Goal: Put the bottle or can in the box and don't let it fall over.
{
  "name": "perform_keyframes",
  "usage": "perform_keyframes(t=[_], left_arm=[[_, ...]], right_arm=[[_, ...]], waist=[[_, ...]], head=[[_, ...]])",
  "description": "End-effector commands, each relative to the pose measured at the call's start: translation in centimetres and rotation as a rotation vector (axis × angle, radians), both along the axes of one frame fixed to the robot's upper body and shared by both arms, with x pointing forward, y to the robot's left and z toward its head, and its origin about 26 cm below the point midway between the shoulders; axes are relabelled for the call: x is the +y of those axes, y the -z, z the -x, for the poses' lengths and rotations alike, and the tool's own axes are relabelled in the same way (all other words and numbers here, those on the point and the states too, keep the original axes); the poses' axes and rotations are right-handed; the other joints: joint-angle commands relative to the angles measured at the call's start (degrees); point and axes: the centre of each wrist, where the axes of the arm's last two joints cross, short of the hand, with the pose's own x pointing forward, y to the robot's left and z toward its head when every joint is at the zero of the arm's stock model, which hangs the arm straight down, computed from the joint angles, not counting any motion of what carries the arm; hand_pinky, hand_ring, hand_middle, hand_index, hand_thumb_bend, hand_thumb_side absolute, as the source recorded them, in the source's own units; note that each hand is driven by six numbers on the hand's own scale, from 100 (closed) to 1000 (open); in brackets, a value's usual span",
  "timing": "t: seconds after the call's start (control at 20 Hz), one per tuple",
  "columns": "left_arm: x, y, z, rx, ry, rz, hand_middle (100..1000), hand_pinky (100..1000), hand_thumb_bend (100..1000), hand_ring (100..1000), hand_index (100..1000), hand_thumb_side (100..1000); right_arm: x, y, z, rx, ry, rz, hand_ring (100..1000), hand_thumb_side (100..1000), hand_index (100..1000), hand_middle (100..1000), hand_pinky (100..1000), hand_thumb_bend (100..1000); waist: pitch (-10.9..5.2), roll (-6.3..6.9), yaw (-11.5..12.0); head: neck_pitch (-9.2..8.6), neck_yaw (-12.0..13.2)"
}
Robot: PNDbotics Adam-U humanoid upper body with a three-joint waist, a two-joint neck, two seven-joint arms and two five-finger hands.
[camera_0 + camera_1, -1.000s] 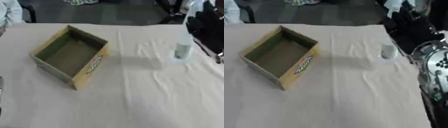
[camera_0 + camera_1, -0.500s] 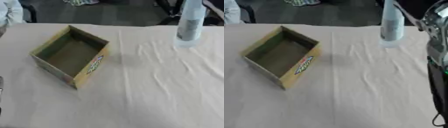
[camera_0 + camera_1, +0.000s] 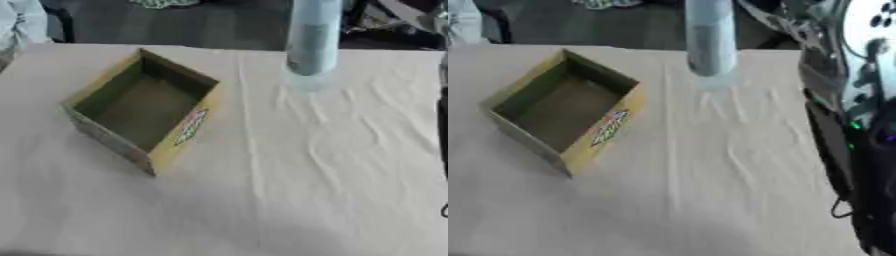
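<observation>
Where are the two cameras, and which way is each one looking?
Left eye view: in the robot's head, looking down at the cloth-covered table; almost none of its body shows, only a dark strip at the right edge.
Right eye view: the other eye beside it, looking down the same way; the robot's right arm fills the right side.
Both share: the open yellow box at left and the pale blue bottle upright, up above the table's far part.

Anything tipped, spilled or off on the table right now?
Nothing spilled or damaged. The bottle is upright, up off the cloth, right of the box. The box sits askew to the table edge, open and empty. The cloth is wrinkled. No hand shows.
</observation>
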Motion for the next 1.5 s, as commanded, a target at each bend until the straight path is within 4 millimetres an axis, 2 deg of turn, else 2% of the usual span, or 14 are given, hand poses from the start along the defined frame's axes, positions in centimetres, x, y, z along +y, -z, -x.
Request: perform_keyframes(t=[0.05,0.45,0.8,1.2,1.5], left_arm=[[-0.3,-1.1,0.1,-0.04,0.019,-0.013,1000,962,190,885,855,843],[-1.2,-1.9,-0.5,-0.07,0.064,0.007,1000,961,197,885,855,842],[-2.4,-2.6,-1.2,-0.084,0.138,0.007,1000,964,197,887,855,847],[-4.4,-4.0,-2.0,-0.11,0.25,-0.011,1000,967,197,889,855,853],[-5.3,-4.9,-2.2,-0.134,0.297,-0.02,1000,969,196,891,855,857]], right_arm=[[1.9,-0.5,0.0,0.011,-0.044,0.056,100,460,938,100,100,589],[6.7,0.1,-1.2,0.073,-0.086,0.155,100,452,933,100,100,588],[9.6,0.7,-2.3,0.096,-0.062,0.23,100,448,929,100,100,580],[11.4,1.4,-4.3,0.133,0.006,0.266,100,488,926,100,100,535],[11.5,2.6,-7.8,0.142,0.074,0.26,100,510,920,100,100,511]], waist=[[-1.2,0.21,0.53],[-0.41,-0.07,2.87],[0.75,-0.42,5.62],[2.86,-1.97,11.19],[4.92,-2.88,13.76]], head=[[-0.14,-0.76],[-0.57,-2.72],[-1.83,-4.54],[-4.0,-8.79],[-5.81,-10.94]])
